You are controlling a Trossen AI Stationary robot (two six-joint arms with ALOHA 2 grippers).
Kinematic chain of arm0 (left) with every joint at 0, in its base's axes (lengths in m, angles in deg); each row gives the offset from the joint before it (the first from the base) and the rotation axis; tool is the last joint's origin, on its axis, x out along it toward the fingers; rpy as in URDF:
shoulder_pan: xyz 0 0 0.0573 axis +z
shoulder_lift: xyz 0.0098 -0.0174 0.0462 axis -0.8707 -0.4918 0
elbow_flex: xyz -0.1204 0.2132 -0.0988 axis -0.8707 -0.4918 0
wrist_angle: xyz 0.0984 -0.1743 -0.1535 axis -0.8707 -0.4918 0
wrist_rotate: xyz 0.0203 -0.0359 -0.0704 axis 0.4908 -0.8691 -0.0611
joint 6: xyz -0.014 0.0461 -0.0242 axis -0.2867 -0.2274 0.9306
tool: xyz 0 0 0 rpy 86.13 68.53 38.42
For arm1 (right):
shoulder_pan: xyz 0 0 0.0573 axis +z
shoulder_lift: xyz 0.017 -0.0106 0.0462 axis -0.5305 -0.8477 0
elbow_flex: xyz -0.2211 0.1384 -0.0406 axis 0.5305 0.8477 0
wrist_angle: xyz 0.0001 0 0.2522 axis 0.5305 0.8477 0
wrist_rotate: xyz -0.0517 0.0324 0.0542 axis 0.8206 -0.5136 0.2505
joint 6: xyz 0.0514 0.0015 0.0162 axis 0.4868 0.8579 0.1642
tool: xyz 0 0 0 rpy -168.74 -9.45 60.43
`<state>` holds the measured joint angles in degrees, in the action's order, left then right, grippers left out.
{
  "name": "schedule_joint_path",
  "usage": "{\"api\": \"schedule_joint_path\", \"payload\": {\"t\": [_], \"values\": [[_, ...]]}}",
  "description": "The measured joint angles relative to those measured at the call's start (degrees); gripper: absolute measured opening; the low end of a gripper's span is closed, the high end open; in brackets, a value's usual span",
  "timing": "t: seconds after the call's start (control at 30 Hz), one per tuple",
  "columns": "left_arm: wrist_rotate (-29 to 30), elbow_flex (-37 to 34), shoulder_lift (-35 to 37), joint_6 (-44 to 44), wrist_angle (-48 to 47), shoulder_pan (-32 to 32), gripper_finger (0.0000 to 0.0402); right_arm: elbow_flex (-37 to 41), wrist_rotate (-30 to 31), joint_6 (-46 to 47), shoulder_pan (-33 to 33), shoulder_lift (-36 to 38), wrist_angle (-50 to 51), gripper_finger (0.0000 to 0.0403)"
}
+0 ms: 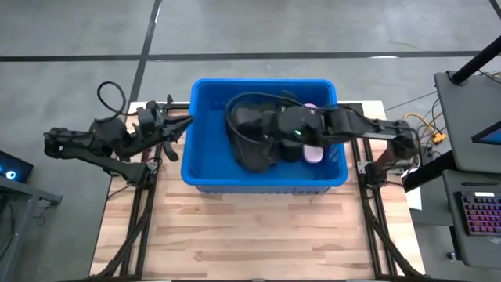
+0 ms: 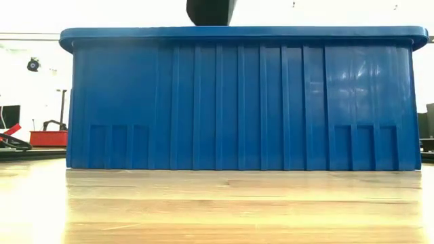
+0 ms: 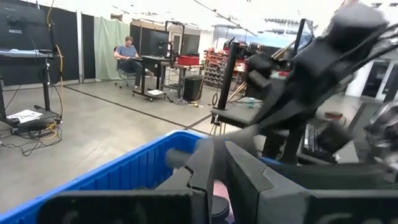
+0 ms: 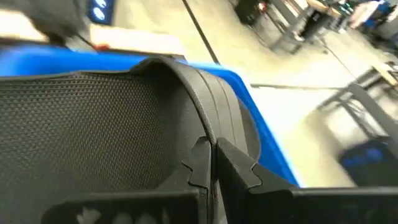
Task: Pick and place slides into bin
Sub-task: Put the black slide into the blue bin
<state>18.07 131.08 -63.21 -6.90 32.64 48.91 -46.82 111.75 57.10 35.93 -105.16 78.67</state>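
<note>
The blue bin (image 1: 205, 174) stands at the middle of the table's far half; its near wall fills the low view (image 2: 237, 102). My right gripper (image 1: 275, 131) reaches over it from the right and is shut on a black slide (image 1: 252, 141). A pale pink slide (image 1: 312, 153) lies in the bin under the right arm. A dark shape (image 2: 210, 9) pokes above the rim in the low view. My left gripper (image 1: 177, 130) is shut and empty, just outside the bin's left rim. My right gripper pinches the black slide between its two fingers at the edge of the ribbed strap (image 4: 209, 134), beside the textured footbed (image 4: 93, 130). The fingers come slanting down from the table's right side. The slide is tilted over the bin's inside; whether it touches the bottom is hidden.
The near half of the wooden table (image 1: 250, 235) lies in front of the bin. A person sits at a desk (image 3: 127, 53) far off in the room. Stands and cables are beside the table on the right (image 1: 423, 133).
</note>
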Motion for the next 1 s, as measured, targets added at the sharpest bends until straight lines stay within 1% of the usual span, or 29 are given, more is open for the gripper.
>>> {"api": "schedule_joint_path", "payload": {"t": [0.17,0.23,0.33,0.57,0.67,0.83,0.9,1.0], "values": [[0.0,0.0,1.7,0.4,0.2,0.0,0.0020,0.0,-0.7,-7.1,-6.4,-5.3,-2.3,0.0009],[0.1,0.0,2.1,0.4,0.2,0.0,0.0020,0.0,-2.1,-10.2,-8.4,-7.8,-4.3,0.0009],[0.0,0.0,2.1,0.5,0.2,0.0,0.0020,0.0,-3.5,-14.5,-10.7,-11.6,-7.2,0.0009],[0.0,0.0,3.3,0.6,0.2,0.0,0.0020,0.1,-4.3,-24.7,-15.5,-20.0,-7.8,0.0009],[0.1,0.0,4.0,0.5,0.2,0.0,0.0020,0.1,-4.3,-30.4,-16.5,-23.0,-9.0,0.0009],[0.2,0.0,5.0,0.5,0.2,0.0,0.0020,0.1,-4.8,-36.1,-17.4,-25.8,-15.3,0.0009],[0.2,0.0,5.4,0.5,0.2,0.0,0.0020,0.1,-5.1,-37.0,-17.9,-26.5,-17.6,0.0009],[0.3,0.0,5.9,0.5,0.2,0.0,0.0020,0.1,-6.4,-37.4,-18.9,-26.9,-17.8,0.0009]]}}
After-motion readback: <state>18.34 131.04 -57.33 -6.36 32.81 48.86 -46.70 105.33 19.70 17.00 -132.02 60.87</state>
